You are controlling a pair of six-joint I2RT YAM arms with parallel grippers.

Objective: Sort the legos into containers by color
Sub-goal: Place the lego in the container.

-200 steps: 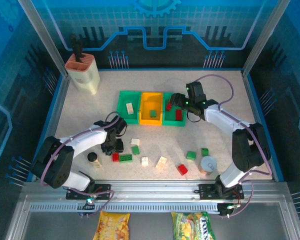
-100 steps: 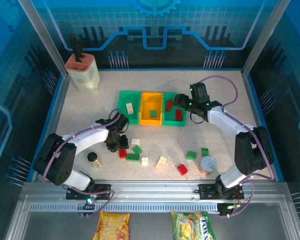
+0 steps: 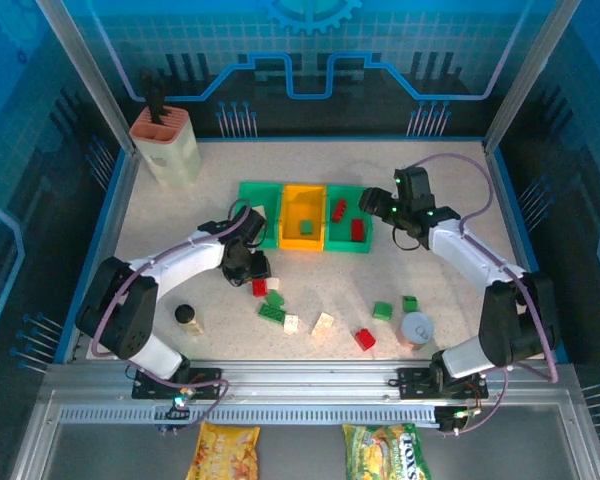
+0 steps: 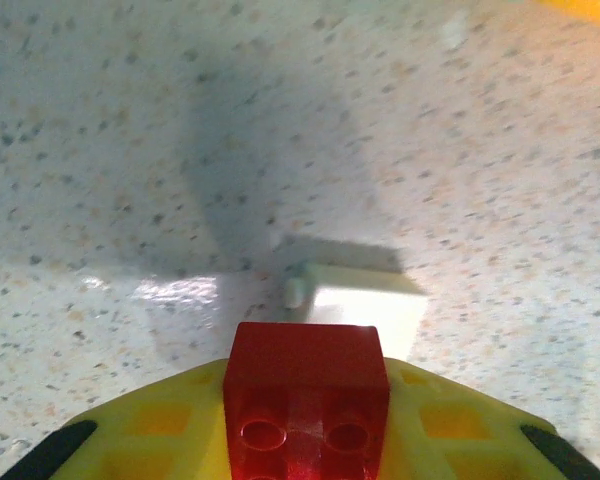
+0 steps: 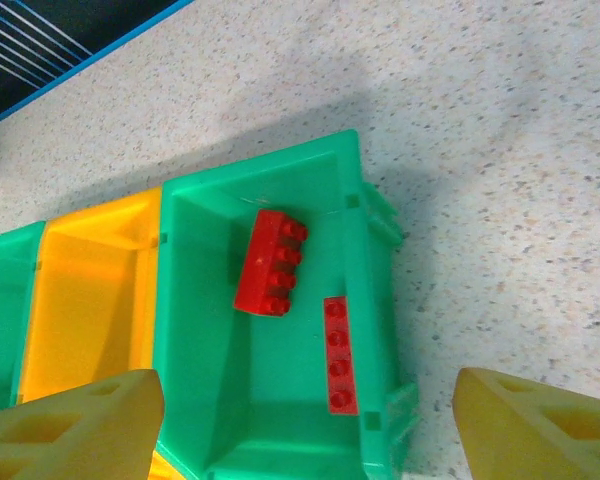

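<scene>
My left gripper (image 3: 256, 277) is shut on a red lego (image 4: 305, 395) low over the table, just in front of the left green bin (image 3: 244, 232); the brick sits between its yellow fingers (image 4: 150, 435). A cream lego (image 4: 355, 300) lies right ahead of it. My right gripper (image 5: 310, 425) hangs open over the right green bin (image 5: 195, 330), which holds two red legos (image 5: 270, 262) (image 5: 339, 355). The yellow bin (image 3: 292, 205) holds a green lego (image 3: 306, 227). Loose green legos (image 3: 272, 312), cream legos (image 3: 322, 323) and a red lego (image 3: 365, 339) lie on the table.
A grey can (image 3: 416, 328) stands at the front right beside two green legos (image 3: 381, 311). A small dark bottle (image 3: 187, 318) stands at the front left. The beige knife block (image 3: 166, 145) is in the back left corner.
My left gripper has carried the red lego up and to the right toward the bins. My right gripper drew back to the right.
</scene>
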